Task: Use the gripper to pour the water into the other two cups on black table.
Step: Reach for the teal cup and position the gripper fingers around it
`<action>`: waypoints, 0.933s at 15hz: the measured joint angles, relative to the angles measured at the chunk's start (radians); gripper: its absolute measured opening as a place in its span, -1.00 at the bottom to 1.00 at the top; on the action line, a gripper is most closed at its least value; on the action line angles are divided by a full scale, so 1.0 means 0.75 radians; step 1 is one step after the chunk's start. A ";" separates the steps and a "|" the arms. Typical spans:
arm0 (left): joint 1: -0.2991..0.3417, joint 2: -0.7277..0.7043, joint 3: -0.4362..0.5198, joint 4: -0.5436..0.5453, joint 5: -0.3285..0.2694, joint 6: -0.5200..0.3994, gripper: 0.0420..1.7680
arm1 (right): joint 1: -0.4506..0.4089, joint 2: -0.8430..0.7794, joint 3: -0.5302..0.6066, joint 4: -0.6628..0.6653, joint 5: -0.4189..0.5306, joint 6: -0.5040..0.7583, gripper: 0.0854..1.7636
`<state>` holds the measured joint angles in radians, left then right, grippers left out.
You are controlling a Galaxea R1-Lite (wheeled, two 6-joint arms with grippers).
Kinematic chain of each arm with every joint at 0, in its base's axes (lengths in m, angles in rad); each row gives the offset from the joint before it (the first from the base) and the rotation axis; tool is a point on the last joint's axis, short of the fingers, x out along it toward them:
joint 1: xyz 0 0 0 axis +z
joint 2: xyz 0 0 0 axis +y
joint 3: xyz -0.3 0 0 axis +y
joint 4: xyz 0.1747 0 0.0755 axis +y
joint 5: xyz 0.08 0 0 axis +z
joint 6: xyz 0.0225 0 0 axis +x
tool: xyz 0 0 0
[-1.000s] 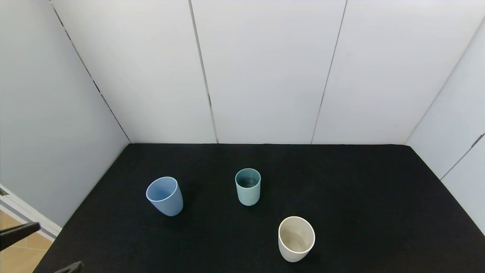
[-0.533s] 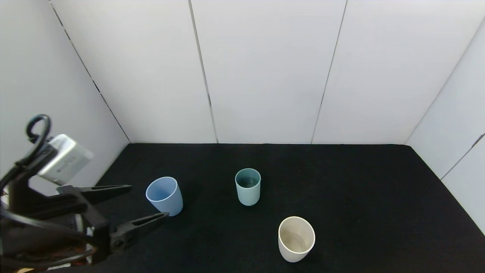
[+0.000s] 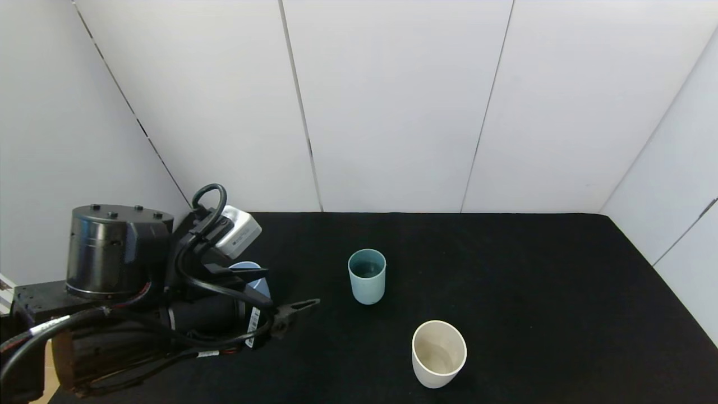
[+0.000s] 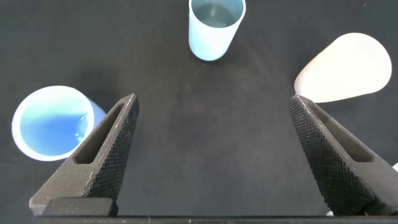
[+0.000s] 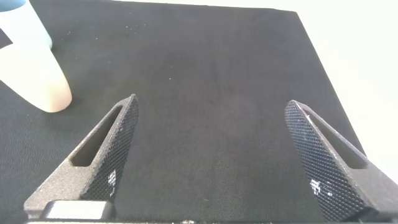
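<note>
Left gripper (image 4: 211, 134) spread wide, empty, aimed at upright teal-green cup (image 4: 216, 26) straight ahead, well apart; far nearer than right gripper (image 5: 211, 149), likewise wide.

Left claw (image 3: 280, 292) hides most of blue cup (image 3: 259, 285).

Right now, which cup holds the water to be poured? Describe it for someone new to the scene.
On the black table, three cups stand apart. The teal cup is the middle one, nearest the back wall. It is the smallest, straighter-sided than the blue cup and cream cup.
</note>
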<state>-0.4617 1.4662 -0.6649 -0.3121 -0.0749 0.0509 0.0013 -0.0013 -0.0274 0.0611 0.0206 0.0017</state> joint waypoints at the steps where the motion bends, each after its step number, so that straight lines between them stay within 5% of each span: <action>1: -0.001 0.029 -0.002 -0.046 0.000 0.000 0.94 | 0.000 0.000 0.000 0.000 0.000 0.000 0.94; 14: -0.031 0.251 -0.007 -0.222 0.005 -0.070 0.94 | 0.000 0.000 0.000 0.000 0.000 0.000 0.94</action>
<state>-0.4849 1.6543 -0.6700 -0.4789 -0.0711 -0.0019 0.0013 -0.0013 -0.0274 0.0611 0.0206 0.0017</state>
